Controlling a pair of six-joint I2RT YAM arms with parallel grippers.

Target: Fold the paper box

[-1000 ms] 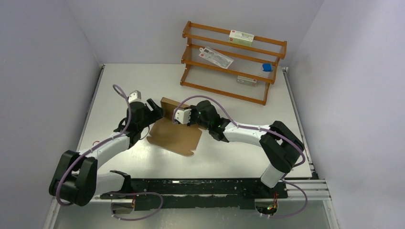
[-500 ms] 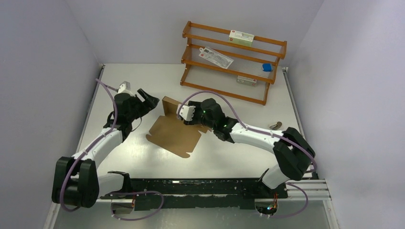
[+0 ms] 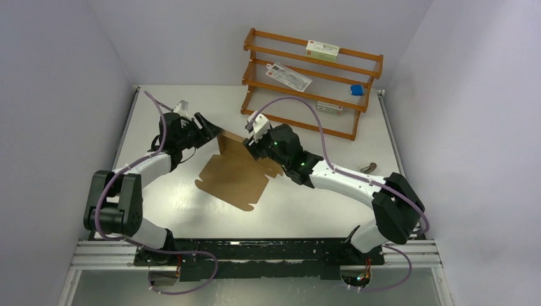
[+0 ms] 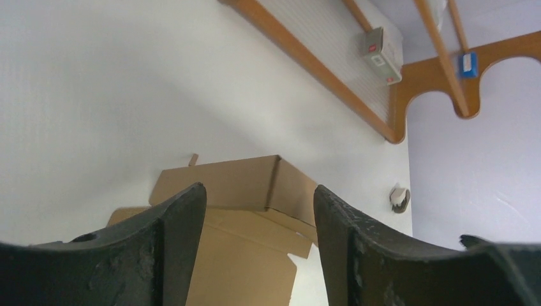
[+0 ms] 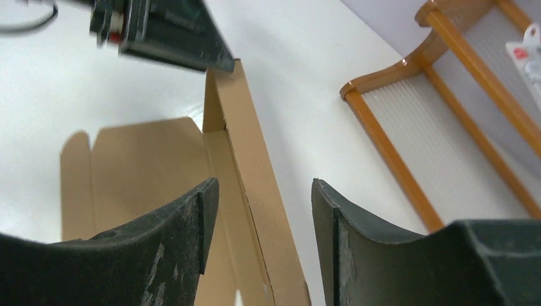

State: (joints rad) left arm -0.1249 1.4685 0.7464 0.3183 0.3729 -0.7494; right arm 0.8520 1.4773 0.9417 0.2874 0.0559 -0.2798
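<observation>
My left gripper (image 3: 209,131) and right gripper (image 3: 250,145) are both spread and pinching nothing, at 11 and 1 o'clock of the box (image 3: 233,178). It lies mid-table, a flat sheet with only its 12 o'clock flap (image 3: 229,141) raised. I judge I should brace that flap from both sides and crease along its score; I count one box, two grippers and one rack (image 3: 300,124) holding four items.

Paper box (image 3: 235,177) — plain brown cardboard sheet lying flat — far flap folded upright
</observation>
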